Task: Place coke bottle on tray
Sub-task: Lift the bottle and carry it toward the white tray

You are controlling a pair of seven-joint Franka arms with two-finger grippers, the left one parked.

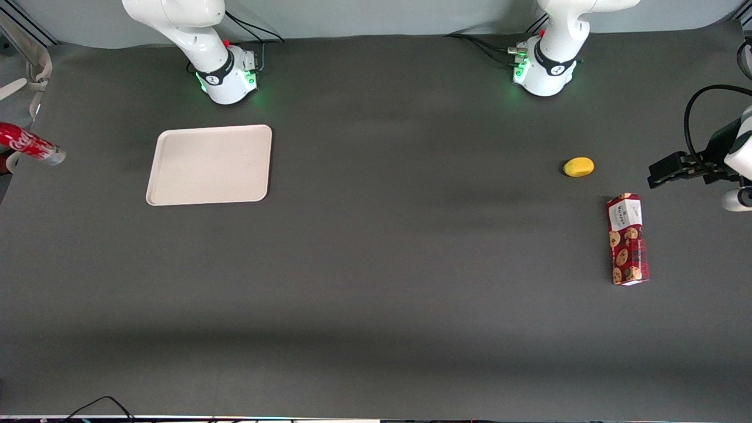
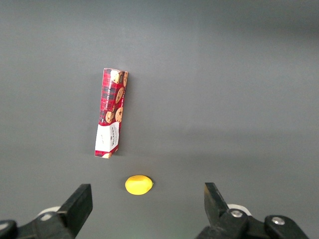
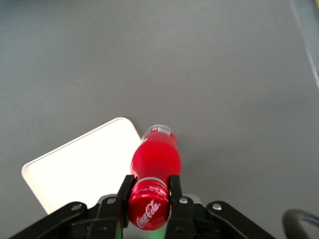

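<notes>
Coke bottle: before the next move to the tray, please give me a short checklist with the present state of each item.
1. Gripper shut on the coke bottle: ok, fingers clamp it on both sides.
2. Bottle lifted off the table: ok, it hangs tilted in the air at the working arm's end.
3. Tray has bare room: ok, nothing lies on it.
4. Bottle above the tray: not ok, it is beside the tray's edge.
5. Cookie box and yellow object out of the path: ok, both lie toward the parked arm's end.
</notes>
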